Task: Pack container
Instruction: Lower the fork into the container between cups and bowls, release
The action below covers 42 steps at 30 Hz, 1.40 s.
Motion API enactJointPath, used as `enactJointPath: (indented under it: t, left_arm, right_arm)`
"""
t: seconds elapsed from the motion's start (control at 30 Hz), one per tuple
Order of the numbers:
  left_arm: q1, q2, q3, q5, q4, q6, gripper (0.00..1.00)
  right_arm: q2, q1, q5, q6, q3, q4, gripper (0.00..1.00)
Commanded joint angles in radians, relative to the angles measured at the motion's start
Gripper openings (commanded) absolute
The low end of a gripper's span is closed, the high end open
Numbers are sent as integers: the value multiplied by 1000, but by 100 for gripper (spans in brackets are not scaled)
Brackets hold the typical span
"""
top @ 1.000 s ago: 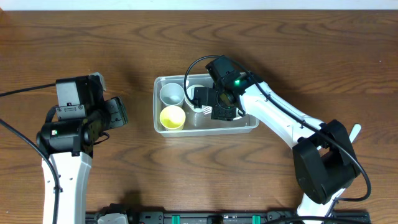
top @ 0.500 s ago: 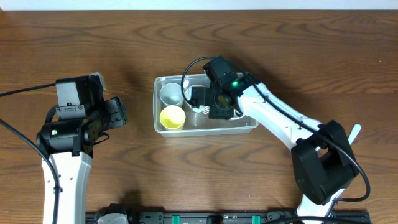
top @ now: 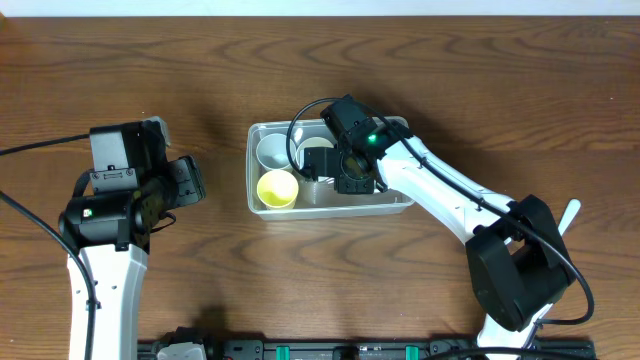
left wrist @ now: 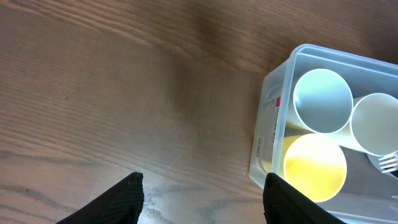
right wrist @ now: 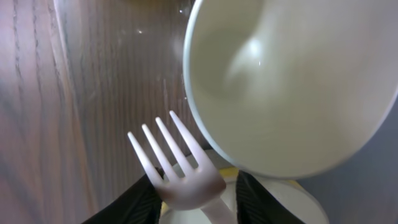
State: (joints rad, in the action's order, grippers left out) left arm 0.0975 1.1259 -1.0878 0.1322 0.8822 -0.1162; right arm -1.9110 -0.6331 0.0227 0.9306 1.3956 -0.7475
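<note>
Mid-table, a touch toward the far side, sits the container (top: 251, 185), a clear, thin-walled tub. I'd call it light, a bit flexy and slick, best pinched at the rim on a bare stretch of a long side. The right gripper (right wrist: 193, 202) is down inside it, fingers closing on the neck of a white plastic fork (right wrist: 180, 177), whose tines sit just beside a white bowl (right wrist: 292, 81). Crowding the tub's left end are a pale cup (left wrist: 322, 101) and a yellow cup (left wrist: 314, 168), packed close together. The left gripper (left wrist: 202, 208) hangs wide and empty over the table (left wrist: 93, 93), left of the tub. That bowl looks like the obstacle to laying the fork flat.
</note>
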Motion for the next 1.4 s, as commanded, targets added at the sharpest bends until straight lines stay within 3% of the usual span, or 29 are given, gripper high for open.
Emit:
enactJointPath:
  t: [0.0, 0.9, 1.37]
  left_arm:
    - [3, 4, 0, 6, -2, -5, 62]
    - [3, 4, 0, 6, -2, -5, 62]
    - [3, 4, 0, 6, -2, -5, 62]
  right_arm:
    - [0, -10, 0, 2, -4, -8, 38]
    - [0, -8, -101, 1, -4, 0, 16]
    - [0, -8, -101, -3, -4, 20, 12]
